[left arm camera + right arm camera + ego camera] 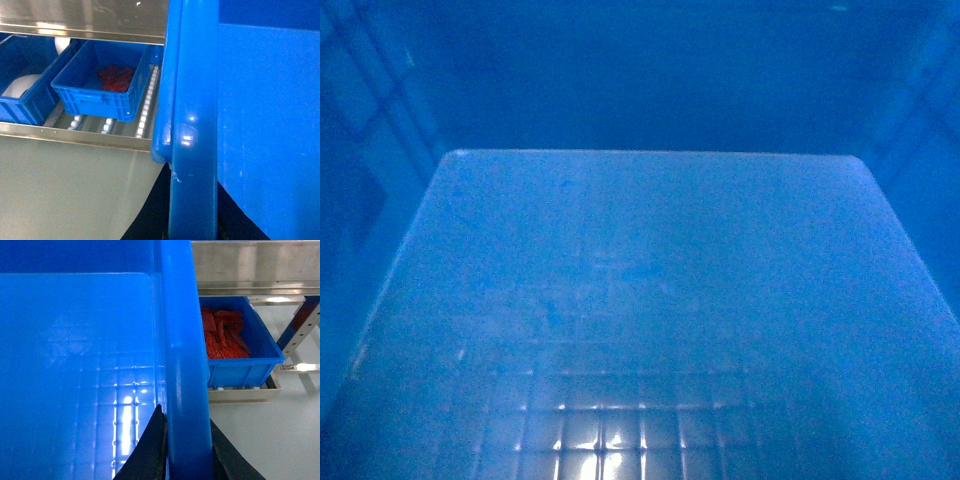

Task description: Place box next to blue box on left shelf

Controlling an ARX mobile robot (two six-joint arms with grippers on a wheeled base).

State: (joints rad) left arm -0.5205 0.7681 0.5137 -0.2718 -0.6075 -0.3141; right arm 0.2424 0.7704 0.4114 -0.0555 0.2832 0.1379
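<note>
Blue plastic fills the head view: the box [650, 300] is held up so close that only its shiny floor and walls show. Each wrist view shows dark fingers [150, 450] on both sides of the box rim, so the left gripper [192, 210] and right gripper [185, 455] look clamped on it. Past the box sits the shelf [75, 132] with rollers, holding a small tray [100, 85] with something red inside. With its view blocked, the robot could bump the box into the shelf edge or the tray. One grip slipping might tip the box.
</note>
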